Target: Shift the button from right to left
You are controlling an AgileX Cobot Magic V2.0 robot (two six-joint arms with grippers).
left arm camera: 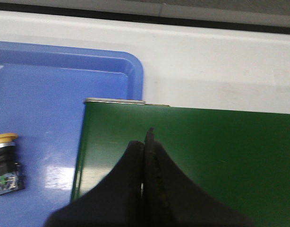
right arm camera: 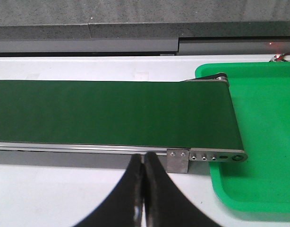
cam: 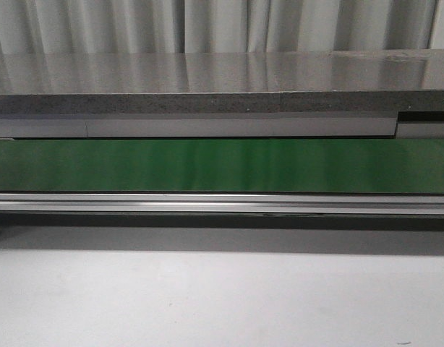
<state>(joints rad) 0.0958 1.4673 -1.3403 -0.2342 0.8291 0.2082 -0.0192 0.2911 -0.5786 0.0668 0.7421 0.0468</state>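
The button, with a yellow-orange head and a black body, lies on its side in the blue tray at the edge of the left wrist view. My left gripper is shut and empty, hanging over the end of the green conveyor belt beside that tray. My right gripper is also shut with nothing in it, over the white table just in front of the belt's rail near its other end. Neither gripper shows in the front view.
The green belt runs across the front view behind a metal rail. A green tray sits under the belt's end in the right wrist view. A grey counter stands behind the belt.
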